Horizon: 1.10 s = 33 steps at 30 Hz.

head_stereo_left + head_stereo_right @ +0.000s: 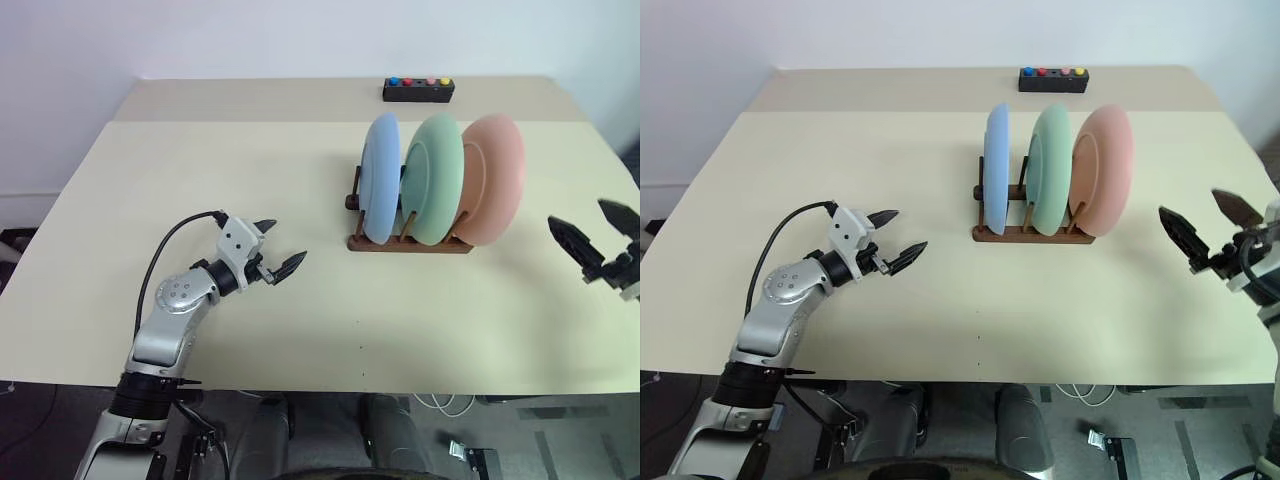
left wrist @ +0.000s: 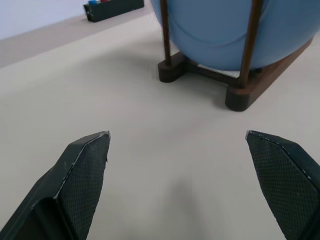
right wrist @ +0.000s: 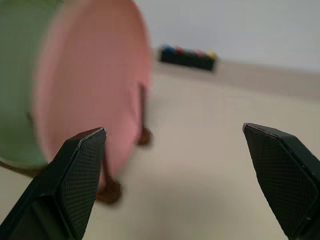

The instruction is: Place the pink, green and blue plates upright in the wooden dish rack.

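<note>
**Three plates racked, both grippers empty**

Eye views: the dark brown wooden dish rack (image 1: 410, 243) runs left-right near the beige table's (image 1: 200, 180) far right, holding round blue (image 1: 381, 178), green (image 1: 436, 178) and pink (image 1: 494, 178) plates upright. Left gripper (image 1: 283, 251) and right gripper (image 1: 590, 230) gape empty.

Wrist views: fingers (image 2: 82, 170) spread.

The left gripper (image 1: 277, 247) hovers low, pointing forward and rightward, its black fingers spread wide and empty. The right gripper (image 1: 596, 235) points forward, fingers likewise wide apart, holding nothing.
</note>
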Each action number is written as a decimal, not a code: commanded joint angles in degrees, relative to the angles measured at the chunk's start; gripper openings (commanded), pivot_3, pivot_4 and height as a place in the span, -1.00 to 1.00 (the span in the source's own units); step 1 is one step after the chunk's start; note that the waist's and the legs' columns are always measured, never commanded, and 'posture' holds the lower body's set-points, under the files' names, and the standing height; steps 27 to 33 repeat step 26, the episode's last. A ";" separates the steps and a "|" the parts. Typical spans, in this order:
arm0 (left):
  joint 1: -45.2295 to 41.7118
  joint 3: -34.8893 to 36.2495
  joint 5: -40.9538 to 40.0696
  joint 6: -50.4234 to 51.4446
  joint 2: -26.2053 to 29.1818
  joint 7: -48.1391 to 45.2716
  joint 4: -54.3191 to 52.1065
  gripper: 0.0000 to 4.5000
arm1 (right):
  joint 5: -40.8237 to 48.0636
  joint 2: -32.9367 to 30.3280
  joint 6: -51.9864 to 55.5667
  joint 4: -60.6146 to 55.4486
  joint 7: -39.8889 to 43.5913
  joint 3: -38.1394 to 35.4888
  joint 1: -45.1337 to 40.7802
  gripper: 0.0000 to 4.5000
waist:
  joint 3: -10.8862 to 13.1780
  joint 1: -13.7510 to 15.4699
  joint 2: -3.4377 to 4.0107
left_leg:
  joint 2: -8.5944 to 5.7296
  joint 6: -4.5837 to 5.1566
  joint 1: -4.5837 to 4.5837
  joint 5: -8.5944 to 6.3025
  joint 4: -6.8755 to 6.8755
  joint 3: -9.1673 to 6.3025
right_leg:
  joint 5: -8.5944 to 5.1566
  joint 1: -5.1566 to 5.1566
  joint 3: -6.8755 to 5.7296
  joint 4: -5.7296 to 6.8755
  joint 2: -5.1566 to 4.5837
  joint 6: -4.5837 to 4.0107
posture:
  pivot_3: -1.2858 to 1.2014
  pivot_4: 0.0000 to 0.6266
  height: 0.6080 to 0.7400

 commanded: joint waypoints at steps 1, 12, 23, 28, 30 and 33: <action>0.28 0.77 0.10 -1.68 -0.15 0.60 -0.53 1.00 | -2.22 1.88 -4.83 2.45 0.12 0.89 0.11 0.97 | -0.01 -0.16 0.02 | 0.00 0.00 0.02 0.00 -0.01 0.00 | 0.00 0.01 0.00 0.02 0.00 0.00 | 0.03 -0.52 0.91; 6.24 3.23 -2.11 -0.67 2.58 -1.13 -2.51 1.00 | -7.74 1.84 -11.51 12.45 4.33 7.79 -1.49 0.97 | -0.01 -0.55 0.03 | 0.00 0.00 0.03 0.00 -0.05 -0.03 | 0.02 0.05 -0.01 0.01 0.00 0.14 | 0.03 -0.52 0.91; 10.14 4.16 -2.10 0.26 2.73 0.63 -5.08 1.00 | -8.83 1.31 -12.92 17.69 6.88 9.68 -4.87 0.97 | -0.01 -0.45 0.02 | 0.00 0.00 0.05 0.00 -0.03 -0.05 | 0.00 0.11 -0.02 -0.01 0.00 0.12 | 0.03 -0.52 0.91; 10.83 3.89 -2.03 0.69 2.23 1.47 -6.38 1.00 | -8.68 0.70 -12.44 18.22 7.48 9.85 -5.46 0.97 | -0.01 -0.46 0.02 | -0.01 0.00 0.05 0.00 -0.02 -0.05 | 0.01 0.12 -0.01 -0.01 -0.01 0.13 | 0.03 -0.52 0.91; 10.83 3.89 -2.03 0.69 2.23 1.47 -6.38 1.00 | -8.68 0.70 -12.44 18.22 7.48 9.85 -5.46 0.97 | -0.01 -0.46 0.02 | -0.01 0.00 0.05 0.00 -0.02 -0.05 | 0.01 0.12 -0.01 -0.01 -0.01 0.13 | 0.03 -0.52 0.91; 10.83 3.89 -2.03 0.69 2.23 1.47 -6.38 1.00 | -8.68 0.70 -12.44 18.22 7.48 9.85 -5.46 0.97 | -0.01 -0.46 0.02 | -0.01 0.00 0.05 0.00 -0.02 -0.05 | 0.01 0.12 -0.01 -0.01 -0.01 0.13 | 0.03 -0.52 0.91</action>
